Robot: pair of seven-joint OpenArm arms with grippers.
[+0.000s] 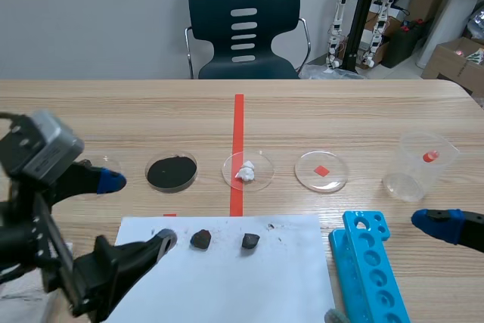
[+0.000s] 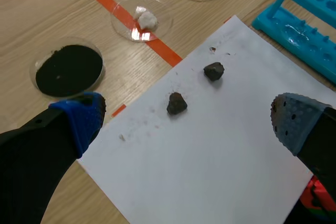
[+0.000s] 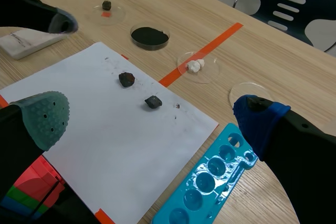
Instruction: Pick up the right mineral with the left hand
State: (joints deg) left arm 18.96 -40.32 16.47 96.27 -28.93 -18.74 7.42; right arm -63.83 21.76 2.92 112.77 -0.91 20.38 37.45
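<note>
Two small dark minerals lie on a white paper sheet (image 1: 227, 285). The right mineral (image 1: 250, 242) (image 2: 213, 71) (image 3: 153, 102) sits a little to the right of the left mineral (image 1: 200, 239) (image 2: 177, 103) (image 3: 126, 79). My left gripper (image 1: 136, 211) (image 2: 187, 119) hovers open at the sheet's left edge, with the left mineral just ahead between its fingers and the right mineral farther ahead. My right gripper (image 3: 152, 119) is open to the right of the sheet and holds nothing; its blue pad (image 1: 435, 221) shows at the right.
Petri dishes stand in a row behind the sheet: black powder (image 1: 172, 172), white lump (image 1: 246, 171), an empty one over a red tape mark. A clear cup (image 1: 420, 166) stands far right. A blue tube rack (image 1: 372, 270) lies right of the sheet. A chair (image 1: 243, 28) is behind the table.
</note>
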